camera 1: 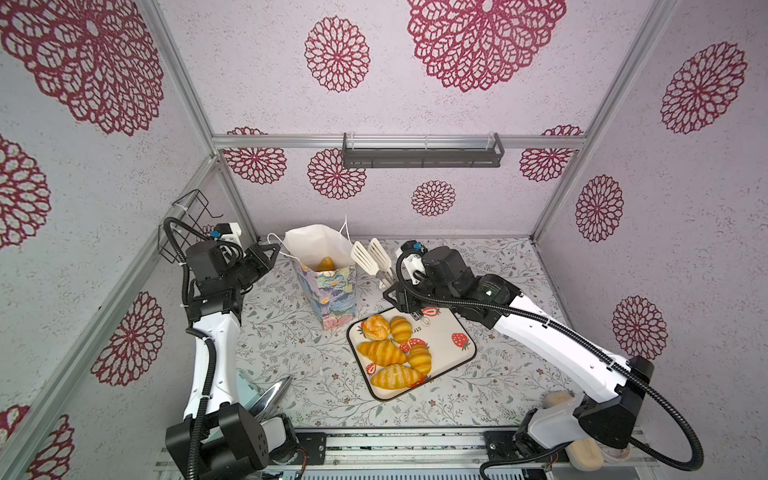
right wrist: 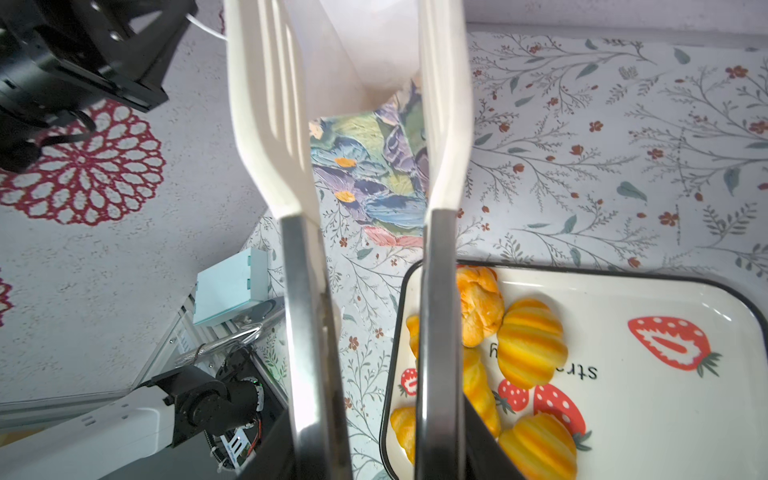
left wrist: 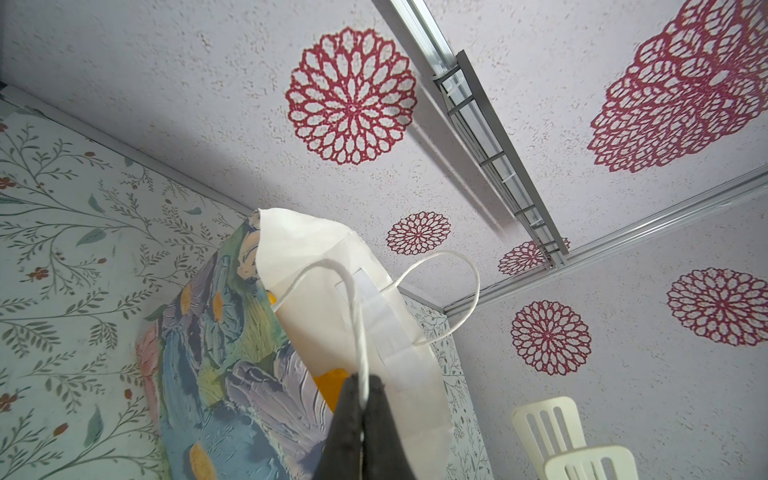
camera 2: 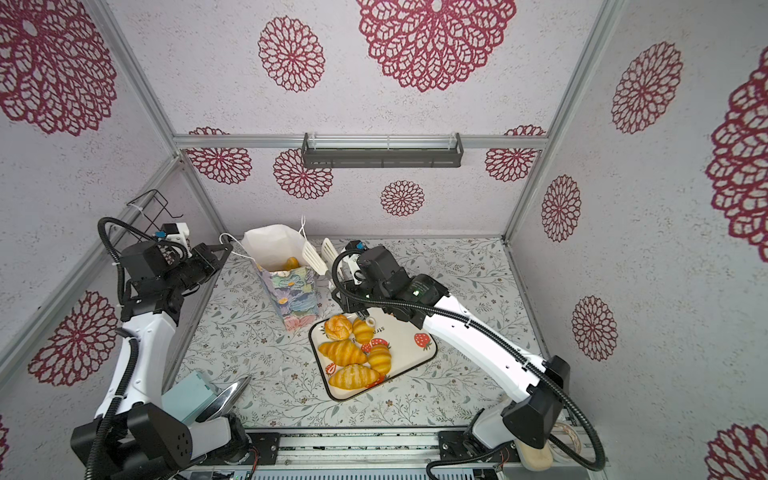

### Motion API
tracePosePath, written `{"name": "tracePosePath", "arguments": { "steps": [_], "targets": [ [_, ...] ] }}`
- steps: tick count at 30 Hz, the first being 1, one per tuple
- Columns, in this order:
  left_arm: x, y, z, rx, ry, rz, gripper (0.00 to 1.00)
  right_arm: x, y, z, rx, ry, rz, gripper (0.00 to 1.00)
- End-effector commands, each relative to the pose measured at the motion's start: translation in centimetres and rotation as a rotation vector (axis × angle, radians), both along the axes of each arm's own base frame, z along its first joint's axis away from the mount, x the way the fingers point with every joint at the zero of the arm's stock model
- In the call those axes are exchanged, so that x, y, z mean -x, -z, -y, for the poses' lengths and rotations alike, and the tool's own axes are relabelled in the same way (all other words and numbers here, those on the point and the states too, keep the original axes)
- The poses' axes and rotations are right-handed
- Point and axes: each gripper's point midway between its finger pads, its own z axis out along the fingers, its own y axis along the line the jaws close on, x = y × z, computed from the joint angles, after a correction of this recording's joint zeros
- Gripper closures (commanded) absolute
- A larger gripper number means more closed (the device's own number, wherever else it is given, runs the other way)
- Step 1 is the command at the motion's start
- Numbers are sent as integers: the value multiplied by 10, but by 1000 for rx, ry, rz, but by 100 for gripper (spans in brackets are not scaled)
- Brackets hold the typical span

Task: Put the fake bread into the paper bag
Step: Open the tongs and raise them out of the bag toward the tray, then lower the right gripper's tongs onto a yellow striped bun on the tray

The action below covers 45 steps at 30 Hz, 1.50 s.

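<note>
**Top views.** In both top views the paper bag (camera 1: pixel 330 291) stands upright towards the back of the table (camera 1: pixel 291 395) with its mouth open. One piece of fake bread (camera 1: pixel 326 263) lies inside it. Five more pieces of the bread (camera 2: pixel 344 352) lie on the strawberry tray (camera 1: pixel 455 361), which sits just in front of the bag and to its right. My left gripper (camera 1: pixel 275 249) is just off the bag's left rim. My right gripper (camera 1: pixel 390 286) carries a pair of tongs (camera 1: pixel 371 254). Their white slotted heads stand apart beside the bag's right rim, with nothing between them.

**Left wrist.** My left gripper (left wrist: pixel 364 386) is fully closed, its two black fingers pinching the bag's white cord handle (left wrist: pixel 357 328). The bag (left wrist: pixel 232 353) is just beyond, and a patch of orange bread (left wrist: pixel 330 380) shows at its mouth.

**Right wrist.** My right gripper (right wrist: pixel 374 453) is partly closed, clamped on the tongs' two metal arms (right wrist: pixel 305 332). The heads are splayed and empty. The bag (right wrist: pixel 374 166) lies beyond them. The tray (right wrist: pixel 665 415) and its bread (right wrist: pixel 530 340) lie beneath one arm. I cannot tell whether that arm touches the bread.
</note>
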Motion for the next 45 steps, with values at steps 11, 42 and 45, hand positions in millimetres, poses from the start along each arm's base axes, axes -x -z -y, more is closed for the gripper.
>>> {"name": "tracePosePath", "arguments": {
  "steps": [11, 42, 45],
  "targets": [
    [7, -8, 10, -69, 9, 17, 83, 5, 8, 47, -38, 128, -19, 56],
    [17, 26, 22, -459, -101, -200, 63, 14, 15, 62, -60, 153, -22, 56],
    [15, 25, 23, -454, -97, -196, 71, 15, 16, 64, -60, 157, -25, 56]
  ]
}}
